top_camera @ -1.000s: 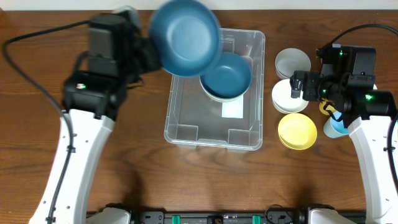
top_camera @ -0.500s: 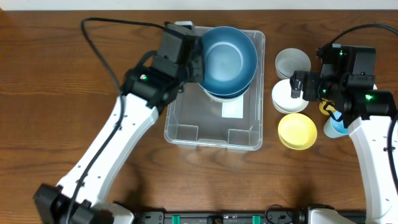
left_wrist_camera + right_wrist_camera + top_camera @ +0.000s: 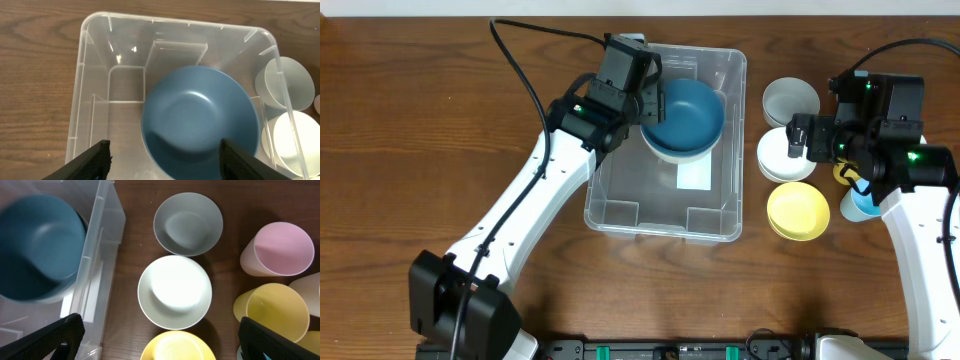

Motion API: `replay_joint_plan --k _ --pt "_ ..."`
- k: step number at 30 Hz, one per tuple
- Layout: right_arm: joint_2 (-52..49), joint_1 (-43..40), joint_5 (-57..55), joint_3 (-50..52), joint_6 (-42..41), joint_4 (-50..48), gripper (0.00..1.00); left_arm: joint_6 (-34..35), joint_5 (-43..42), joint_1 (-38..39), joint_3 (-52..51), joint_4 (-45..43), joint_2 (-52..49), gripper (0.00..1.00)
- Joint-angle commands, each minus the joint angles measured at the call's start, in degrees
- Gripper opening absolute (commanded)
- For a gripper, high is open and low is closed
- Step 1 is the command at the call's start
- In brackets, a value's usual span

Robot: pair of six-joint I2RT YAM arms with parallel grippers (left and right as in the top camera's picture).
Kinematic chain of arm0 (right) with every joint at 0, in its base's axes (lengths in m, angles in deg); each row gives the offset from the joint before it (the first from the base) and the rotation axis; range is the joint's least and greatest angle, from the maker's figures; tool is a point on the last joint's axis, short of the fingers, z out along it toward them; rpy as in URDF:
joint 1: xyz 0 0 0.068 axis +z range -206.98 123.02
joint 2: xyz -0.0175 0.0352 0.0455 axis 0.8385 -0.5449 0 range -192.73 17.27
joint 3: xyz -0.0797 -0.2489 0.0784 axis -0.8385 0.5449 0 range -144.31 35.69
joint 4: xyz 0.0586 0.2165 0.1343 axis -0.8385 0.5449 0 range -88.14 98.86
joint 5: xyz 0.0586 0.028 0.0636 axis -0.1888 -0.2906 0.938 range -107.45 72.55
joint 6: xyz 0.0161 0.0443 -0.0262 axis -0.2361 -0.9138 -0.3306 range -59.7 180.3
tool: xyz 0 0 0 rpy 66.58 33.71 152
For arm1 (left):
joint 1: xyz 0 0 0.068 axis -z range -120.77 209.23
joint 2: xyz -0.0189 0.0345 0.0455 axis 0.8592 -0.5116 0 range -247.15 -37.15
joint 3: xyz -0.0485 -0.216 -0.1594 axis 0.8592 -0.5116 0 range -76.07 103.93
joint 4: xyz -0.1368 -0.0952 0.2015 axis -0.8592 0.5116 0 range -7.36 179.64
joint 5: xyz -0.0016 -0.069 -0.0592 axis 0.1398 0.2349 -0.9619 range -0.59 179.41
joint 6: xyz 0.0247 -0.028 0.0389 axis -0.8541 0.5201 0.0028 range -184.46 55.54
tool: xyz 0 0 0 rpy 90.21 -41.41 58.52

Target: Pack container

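The container [image 3: 620, 190] is a clear bin at the table's middle. In its far right corner a blue bowl [image 3: 685, 115] lies nested on other bowls. My left gripper [image 3: 652, 103] hovers over the bowl's left rim, open and holding nothing. In the left wrist view the blue bowl [image 3: 200, 120] sits free inside the container [image 3: 95, 75], below my spread left gripper [image 3: 165, 150]. My right gripper [image 3: 796, 140] hangs open above the bowls right of the bin. The right wrist view shows my right gripper [image 3: 160, 330] empty over a white bowl [image 3: 175, 292].
Right of the container stand a grey bowl [image 3: 790, 98], a white bowl [image 3: 782, 158] and a yellow bowl [image 3: 798, 210]. A pink cup [image 3: 277, 247] and a yellow cup [image 3: 277, 312] stand further right. A white label [image 3: 695, 176] lies on the bin's floor.
My left arm swung the blue bowl from above the bin's far left corner down onto the bowls inside, then opened and let it go. The right arm has not moved.
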Motion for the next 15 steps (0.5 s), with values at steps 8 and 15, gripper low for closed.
replay_joint_plan --k 8,15 --pt "-0.17 -0.31 -0.13 -0.72 0.46 0.04 0.99 -2.01 3.06 -5.33 1.14 1.97 8.13 0.71" --pt "-0.17 -0.31 -0.13 -0.72 0.46 0.04 0.99 -2.19 10.47 -17.59 1.14 8.26 13.31 0.84"
